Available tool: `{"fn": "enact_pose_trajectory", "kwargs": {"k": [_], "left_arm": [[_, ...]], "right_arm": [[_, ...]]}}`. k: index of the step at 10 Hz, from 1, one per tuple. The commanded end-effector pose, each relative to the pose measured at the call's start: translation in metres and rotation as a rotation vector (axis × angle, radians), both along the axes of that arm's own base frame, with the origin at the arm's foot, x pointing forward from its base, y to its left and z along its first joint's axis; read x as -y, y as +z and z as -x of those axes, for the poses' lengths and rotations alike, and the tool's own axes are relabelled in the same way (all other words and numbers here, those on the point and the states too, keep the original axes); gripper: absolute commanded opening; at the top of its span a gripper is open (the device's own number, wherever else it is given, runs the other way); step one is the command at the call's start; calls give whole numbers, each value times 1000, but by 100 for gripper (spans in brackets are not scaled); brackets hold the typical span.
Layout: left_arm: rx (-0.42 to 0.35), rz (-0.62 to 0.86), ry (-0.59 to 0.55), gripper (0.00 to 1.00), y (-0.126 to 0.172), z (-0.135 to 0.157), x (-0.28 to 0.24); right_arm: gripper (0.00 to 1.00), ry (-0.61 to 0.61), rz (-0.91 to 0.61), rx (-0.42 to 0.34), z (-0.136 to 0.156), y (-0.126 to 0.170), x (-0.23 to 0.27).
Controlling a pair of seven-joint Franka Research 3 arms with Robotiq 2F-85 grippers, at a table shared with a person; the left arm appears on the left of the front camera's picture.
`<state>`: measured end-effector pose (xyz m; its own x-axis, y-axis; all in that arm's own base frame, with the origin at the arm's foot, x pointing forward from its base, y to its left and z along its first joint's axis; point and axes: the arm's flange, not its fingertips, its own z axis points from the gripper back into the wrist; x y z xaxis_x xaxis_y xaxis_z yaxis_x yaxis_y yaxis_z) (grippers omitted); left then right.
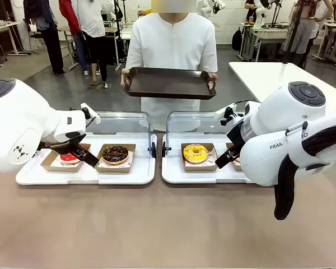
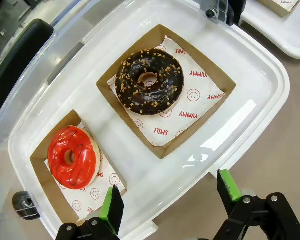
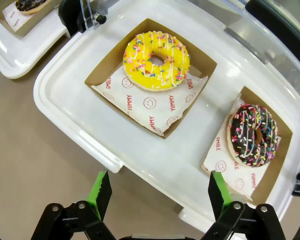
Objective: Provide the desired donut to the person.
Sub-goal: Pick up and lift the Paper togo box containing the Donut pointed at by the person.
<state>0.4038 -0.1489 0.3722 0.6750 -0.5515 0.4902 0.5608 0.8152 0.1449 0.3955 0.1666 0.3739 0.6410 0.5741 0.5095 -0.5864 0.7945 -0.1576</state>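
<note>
The person (image 1: 171, 45) stands at the far side holding a dark tray (image 1: 169, 83) with both hands. My left gripper (image 2: 169, 187) hovers open over the front edge of the left white tray (image 2: 250, 105), near a red glazed donut (image 2: 72, 157) and a chocolate nut donut (image 2: 149, 80). My right gripper (image 3: 160, 179) hangs open over the front rim of the right white tray (image 3: 65, 107), which holds a yellow sprinkled donut (image 3: 156, 60) and a chocolate sprinkled donut (image 3: 253, 134). Each donut lies in a brown paper box. Nothing marks which one is the desired donut.
Clear hinged lids (image 1: 120, 122) stand raised behind both trays. Bare tan tabletop (image 1: 157, 224) stretches in front of them. A white table (image 1: 280, 75) stands at the right rear, and other people stand in the background.
</note>
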Motion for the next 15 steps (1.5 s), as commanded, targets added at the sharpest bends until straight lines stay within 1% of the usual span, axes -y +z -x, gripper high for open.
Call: {"fn": "enact_pose_trajectory", "kwargs": {"k": [1, 8, 9, 10, 13, 14, 15], "left_arm": [[0, 0, 0, 100, 0, 0, 0], [0, 0, 0, 100, 0, 0, 0], [14, -23, -15, 100, 19, 7, -3], [13, -37, -12, 100, 41, 22, -6], [-146, -113, -95, 100, 100, 74, -13], [-173, -122, -132, 100, 121, 94, -13], [-171, -141, -133, 100, 135, 111, -11]], "right_arm": [[100, 0, 0, 0, 0, 0, 0], [100, 0, 0, 0, 0, 0, 0], [100, 46, 33, -24, 12, 16, -4], [100, 65, 9, -62, 32, 43, -4], [100, 72, 85, -204, 93, 107, -6], [100, 77, 100, -233, 117, 130, -7], [100, 73, 128, -247, 134, 150, -8]]}}
